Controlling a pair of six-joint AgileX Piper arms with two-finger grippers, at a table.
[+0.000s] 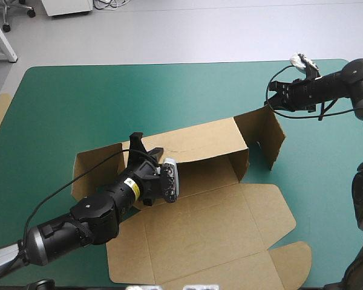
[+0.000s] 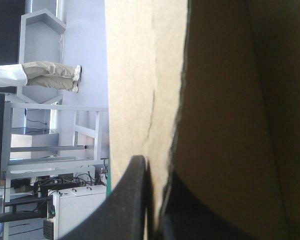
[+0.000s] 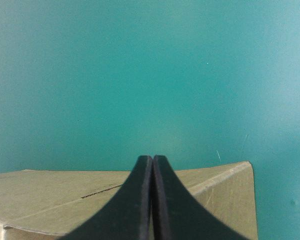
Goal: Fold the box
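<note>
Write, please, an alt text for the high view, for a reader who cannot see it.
A half-folded brown box lies on a teal-green table, its far wall and right end flap raised, its lid flat. The left gripper is shut on the far wall; the right gripper, shut, is at the flap's top corner.

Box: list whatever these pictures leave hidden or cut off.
High view: the left arm covers part of the box, its back wall and floor.
Left wrist view: the wall fills most of it; the rest of the box is hidden.
Right wrist view: the shut right fingers cover whether they pinch the box.
</note>
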